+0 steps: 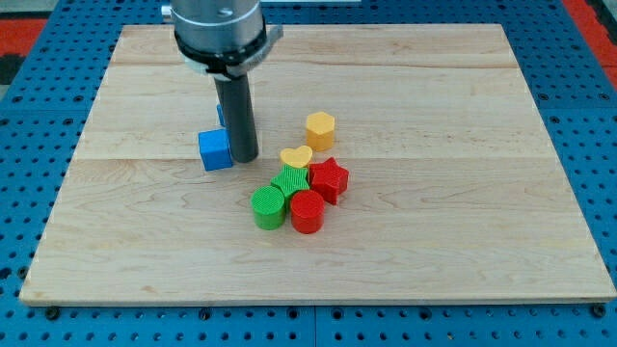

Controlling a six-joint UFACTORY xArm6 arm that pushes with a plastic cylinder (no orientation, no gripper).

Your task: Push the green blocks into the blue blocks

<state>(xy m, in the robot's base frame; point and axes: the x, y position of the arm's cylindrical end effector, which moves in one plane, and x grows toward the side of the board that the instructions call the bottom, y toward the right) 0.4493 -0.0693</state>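
Note:
A blue cube (214, 149) lies left of centre on the wooden board (463, 222). A second blue block (221, 116) shows only as a sliver behind the rod, above the cube. My tip (244, 157) rests on the board just right of the blue cube, touching or nearly touching it. A green cylinder (268, 206) sits below and right of the tip. A green star-like block (290, 181) sits just above and right of the cylinder. The green blocks lie a short way below and right of the blue cube.
A yellow hexagonal block (320, 128) lies right of the tip. A yellow heart (296, 157) touches the green star's top. A red star (329, 179) and a red cylinder (308, 211) crowd the green blocks on their right.

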